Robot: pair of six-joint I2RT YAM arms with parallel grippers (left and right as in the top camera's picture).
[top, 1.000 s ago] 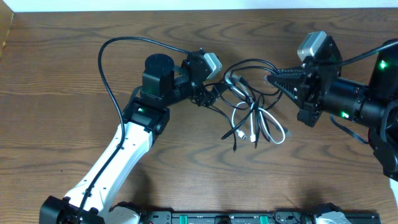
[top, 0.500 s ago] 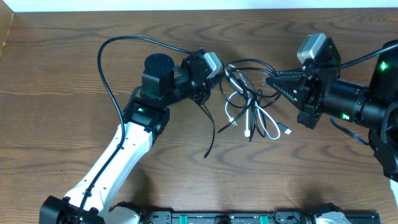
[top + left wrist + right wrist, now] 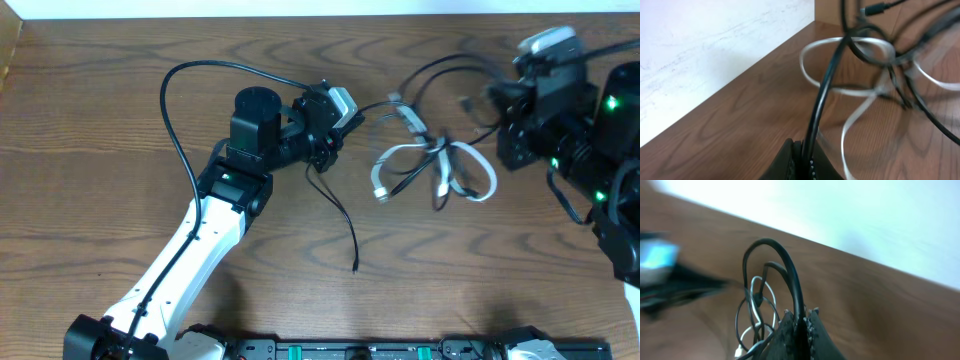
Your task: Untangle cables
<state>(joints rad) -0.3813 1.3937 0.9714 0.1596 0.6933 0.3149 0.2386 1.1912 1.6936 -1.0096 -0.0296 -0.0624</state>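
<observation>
**Both grippers clamped on black cable, tangle between the arms.**
Nearest the front edge, the free end of one black cable (image 3: 354, 266) hangs in the air. The strand runs back to the left gripper (image 3: 802, 156), whose jaws are fully closed on it. Beyond, at mid-table between the arms, the cables (image 3: 437, 165) form a knot of white loops (image 3: 400, 152) crossed by black strands. Farthest right, the right gripper (image 3: 801, 326) is fully closed on a black loop (image 3: 790, 270) leading into the knot; in the overhead view it is blurred.
</observation>
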